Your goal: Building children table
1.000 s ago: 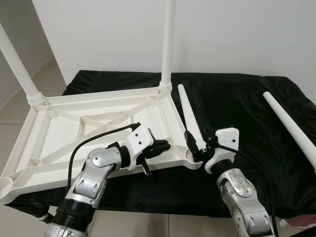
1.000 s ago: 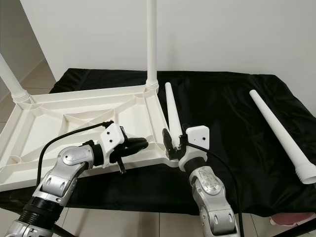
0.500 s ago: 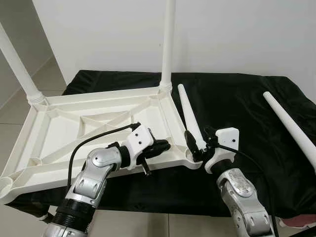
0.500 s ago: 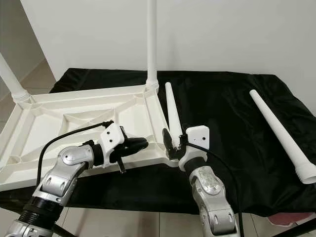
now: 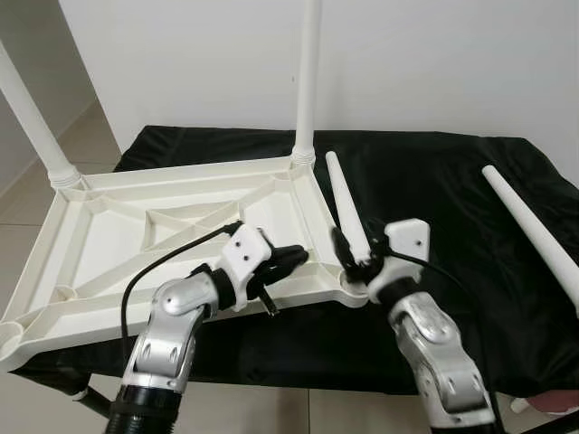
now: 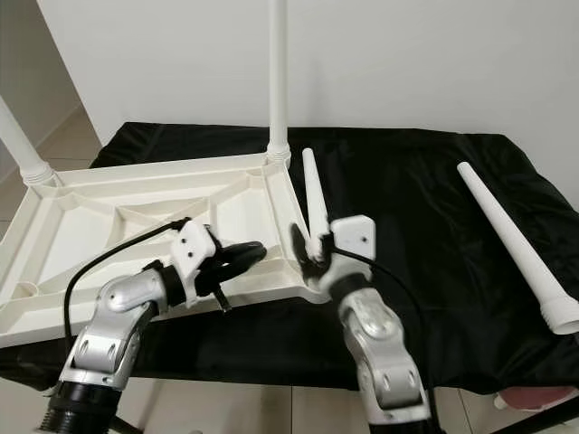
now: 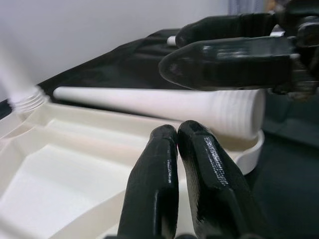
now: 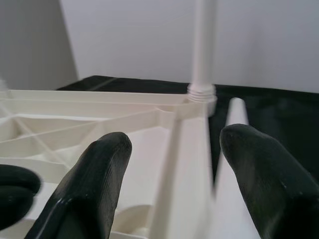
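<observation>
On the black cloth-covered table [image 5: 452,181] we see the white moulded plastic tabletop [image 5: 118,244] lying upside down, ribbed underside up, with two white tapered plastic legs already standing in its far corner sockets: the far-right fitted leg [image 5: 308,81] and the far-left fitted leg [image 5: 32,117]. A spare white tapered leg [image 5: 534,240] lies loose well apart on the cloth at our right.

The third white tapered leg [image 5: 345,212] is the one in play. It lies tilted, its narrow tip pointing away towards the wall and its wide threaded end down by the empty near-right corner socket [image 5: 351,287] of the tabletop. Our right end effector [image 5: 355,258] has its two black fingers spread around that wide end, straddling the shaft without a firm pinch that we can confirm. We judge the coming move turns on swinging this long axis upright over the socket, which lies just beneath it.

Our left end effector [image 5: 288,258] hovers with fingers pressed together and empty above the upturned tabletop, just beside the right one.
</observation>
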`<state>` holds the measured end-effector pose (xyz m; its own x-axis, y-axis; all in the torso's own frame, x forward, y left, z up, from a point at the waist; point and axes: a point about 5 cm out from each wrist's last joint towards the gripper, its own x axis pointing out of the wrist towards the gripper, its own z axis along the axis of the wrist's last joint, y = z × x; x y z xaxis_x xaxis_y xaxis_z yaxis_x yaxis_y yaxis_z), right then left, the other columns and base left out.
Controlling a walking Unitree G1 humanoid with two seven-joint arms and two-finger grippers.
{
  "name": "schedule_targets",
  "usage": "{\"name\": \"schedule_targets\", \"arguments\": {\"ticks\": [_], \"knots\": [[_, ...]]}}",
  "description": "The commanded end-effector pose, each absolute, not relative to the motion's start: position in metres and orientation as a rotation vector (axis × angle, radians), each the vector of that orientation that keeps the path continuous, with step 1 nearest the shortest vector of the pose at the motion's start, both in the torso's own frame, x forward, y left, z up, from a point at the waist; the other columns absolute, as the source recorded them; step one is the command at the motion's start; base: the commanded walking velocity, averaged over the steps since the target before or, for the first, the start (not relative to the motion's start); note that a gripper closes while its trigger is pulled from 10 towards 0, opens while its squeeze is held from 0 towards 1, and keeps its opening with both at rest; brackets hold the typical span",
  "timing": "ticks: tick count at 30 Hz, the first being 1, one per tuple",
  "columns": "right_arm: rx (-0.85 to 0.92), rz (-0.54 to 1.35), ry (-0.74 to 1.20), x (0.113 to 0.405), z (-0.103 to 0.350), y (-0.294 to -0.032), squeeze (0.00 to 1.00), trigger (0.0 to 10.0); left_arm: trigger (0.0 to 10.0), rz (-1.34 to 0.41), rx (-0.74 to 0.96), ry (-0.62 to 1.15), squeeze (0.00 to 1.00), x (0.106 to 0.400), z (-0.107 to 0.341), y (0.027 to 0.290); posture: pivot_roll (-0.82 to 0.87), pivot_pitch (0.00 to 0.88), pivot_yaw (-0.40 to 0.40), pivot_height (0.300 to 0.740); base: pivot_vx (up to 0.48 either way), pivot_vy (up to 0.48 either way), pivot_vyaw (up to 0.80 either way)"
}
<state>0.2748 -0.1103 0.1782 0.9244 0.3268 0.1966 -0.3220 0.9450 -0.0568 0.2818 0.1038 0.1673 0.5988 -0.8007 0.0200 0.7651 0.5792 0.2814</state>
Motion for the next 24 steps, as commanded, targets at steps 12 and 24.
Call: {"name": "schedule_targets", "arguments": {"ticks": [12,24], "knots": [[-0.026,0.339,-0.193,0.276,0.174,-0.109,0.0,10.0,10.0,-0.39,0.203,-0.192,0.0,0.296,0.175,0.128,0.04,0.0,0.0,0.74,0.0,0.0,0.0],[-0.038,0.303,-0.18,0.278,0.168,-0.115,0.0,10.0,10.0,-0.261,0.082,-0.09,0.0,0.293,0.157,0.147,0.04,0.071,-0.051,0.74,0.0,0.0,0.0]]}}
